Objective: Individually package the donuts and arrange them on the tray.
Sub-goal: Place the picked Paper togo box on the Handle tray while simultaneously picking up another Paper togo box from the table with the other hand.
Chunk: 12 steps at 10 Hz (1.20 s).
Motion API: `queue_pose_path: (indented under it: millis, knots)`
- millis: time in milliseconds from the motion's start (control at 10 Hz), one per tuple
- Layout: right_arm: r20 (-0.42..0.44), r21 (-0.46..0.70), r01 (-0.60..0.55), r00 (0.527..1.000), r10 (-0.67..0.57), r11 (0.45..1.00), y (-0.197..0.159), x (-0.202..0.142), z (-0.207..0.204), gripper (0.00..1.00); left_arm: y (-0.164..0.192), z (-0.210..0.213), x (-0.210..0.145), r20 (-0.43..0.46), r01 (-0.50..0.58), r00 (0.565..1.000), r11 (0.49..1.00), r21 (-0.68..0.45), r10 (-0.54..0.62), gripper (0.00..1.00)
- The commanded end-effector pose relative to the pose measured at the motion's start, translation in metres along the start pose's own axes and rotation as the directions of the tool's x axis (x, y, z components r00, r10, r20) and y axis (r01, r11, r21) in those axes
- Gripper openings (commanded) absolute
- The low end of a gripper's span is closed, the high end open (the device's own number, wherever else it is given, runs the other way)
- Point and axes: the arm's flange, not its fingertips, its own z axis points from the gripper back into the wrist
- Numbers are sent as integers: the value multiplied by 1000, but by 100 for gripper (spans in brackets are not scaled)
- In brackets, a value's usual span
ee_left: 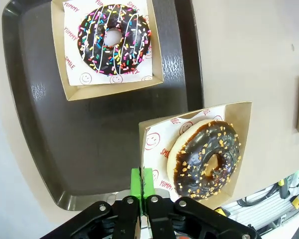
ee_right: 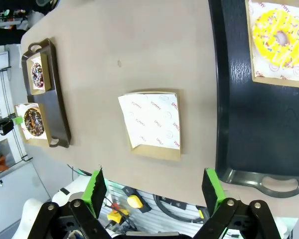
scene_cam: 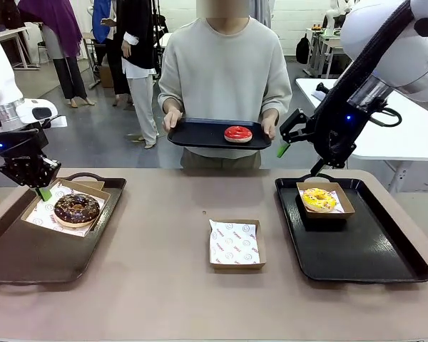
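Observation:
A chocolate-glazed donut (scene_cam: 76, 209) (ee_left: 207, 158) lies in a paper-lined cardboard box (ee_left: 241, 110) held up above the left brown tray (scene_cam: 28, 260). My left gripper (scene_cam: 44, 191) (ee_left: 144, 181) is shut on that box's corner. Farther along the tray, the dark sprinkled donut (ee_left: 113, 46) sits in its own box. The yellow-iced donut (scene_cam: 319, 199) (ee_right: 281, 37) rests in a box on the right black tray (scene_cam: 364, 249). My right gripper (scene_cam: 289, 137) (ee_right: 154, 186) hangs open and empty above that tray's far left corner. The red-iced donut (scene_cam: 237, 133) lies on a black tray (scene_cam: 200, 133) held by the person.
A cardboard box (scene_cam: 233, 244) (ee_right: 152, 122) lined with printed paper and holding nothing stands mid-table between the two trays. The person stands at the far edge with both hands on the black tray. Bare tabletop lies in front and around the middle box.

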Motion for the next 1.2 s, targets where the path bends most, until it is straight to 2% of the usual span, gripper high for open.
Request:
queue_pose_path:
  millis: [0,400,600,800,900,1100]
  knots:
    - [3,-7,-2,1000,2,1000,1,-1,0,100,-1,3,1,-3,-3,1000,1000,0,3,1]
    - [0,0,0,1000,0,1000,0,0,0,100,-1,3,1,-3,-3,1000,1000,0,3,1]
    - [-8,-117,-55,998,55,992,15,-1,-24,100,6,-1,-7,15,-23,1000,1000,15,23,1]
    - [-9,-192,-95,995,95,977,37,-11,-48,100,27,3,-30,72,-39,997,999,19,38,1]
    - [-9,-267,-105,994,106,958,49,-18,-64,100,39,3,-42,88,-57,995,998,26,55,1]
    - [-24,-329,-120,993,119,937,64,-25,-92,100,58,-9,-53,78,-96,993,994,47,92,1]
